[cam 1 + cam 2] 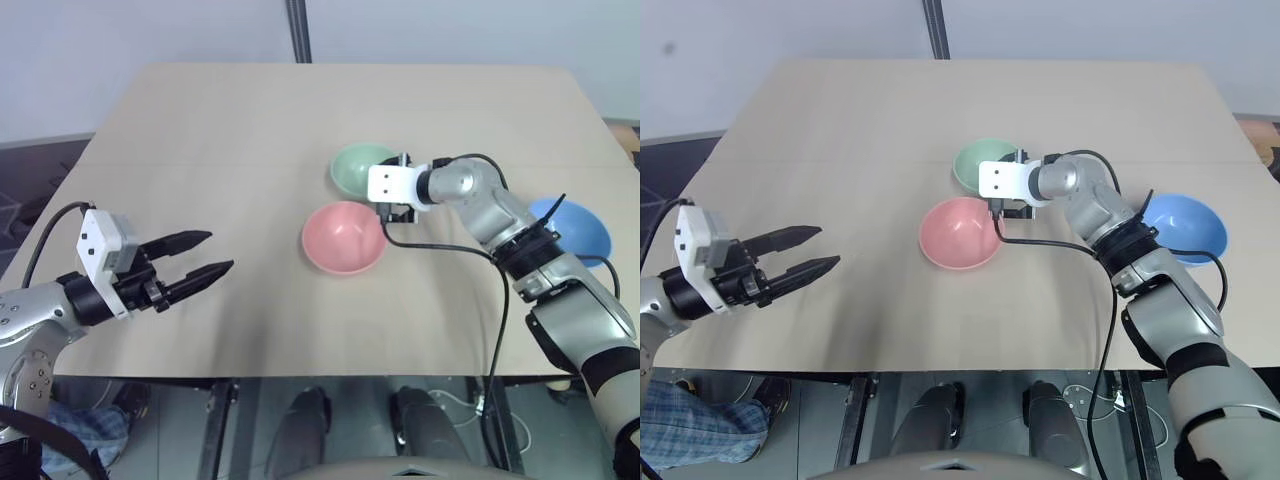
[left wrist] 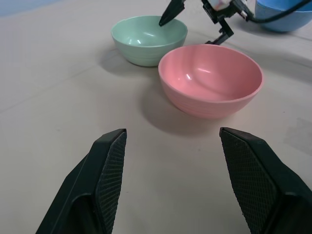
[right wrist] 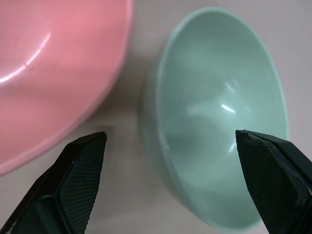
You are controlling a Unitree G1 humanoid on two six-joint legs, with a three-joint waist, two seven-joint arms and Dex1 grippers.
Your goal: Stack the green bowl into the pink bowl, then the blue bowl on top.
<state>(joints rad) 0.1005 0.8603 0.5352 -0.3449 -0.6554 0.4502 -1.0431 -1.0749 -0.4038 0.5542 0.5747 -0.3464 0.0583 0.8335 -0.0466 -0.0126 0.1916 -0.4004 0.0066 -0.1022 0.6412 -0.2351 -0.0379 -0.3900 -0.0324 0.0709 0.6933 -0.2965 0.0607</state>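
Three bowls sit on the pale wooden table [image 1: 250, 120], none of them stacked. The pink bowl [image 1: 344, 237] stands upright near the middle. The green bowl [image 1: 358, 168] is just beyond it, close beside it but with a sliver of tabletop showing between their sides. The blue bowl [image 1: 575, 226] is well apart from both, off to the robot's right near the table's edge, with part of its rim hidden behind the right forearm.

A black cable [image 1: 450, 250] trails from the right wrist across the table beside the pink bowl and drops over the front edge. A dark post [image 1: 297, 30] rises behind the far edge of the table.

The right arm reaches in across the front of the blue bowl, bent at the elbow, with its wrist turned toward the robot's left. The right gripper [image 3: 168, 168] hangs over the near side of the green bowl with its fingers spread wide, one finger over the bowl's hollow and the other over the gap toward the pink bowl, astride the rim. It holds nothing, and I cannot tell whether either finger touches the rim.

The left gripper [image 1: 200, 257] is well away on the robot's left, held low over bare tabletop and pointing across toward the bowls. Its fingers are apart and empty.
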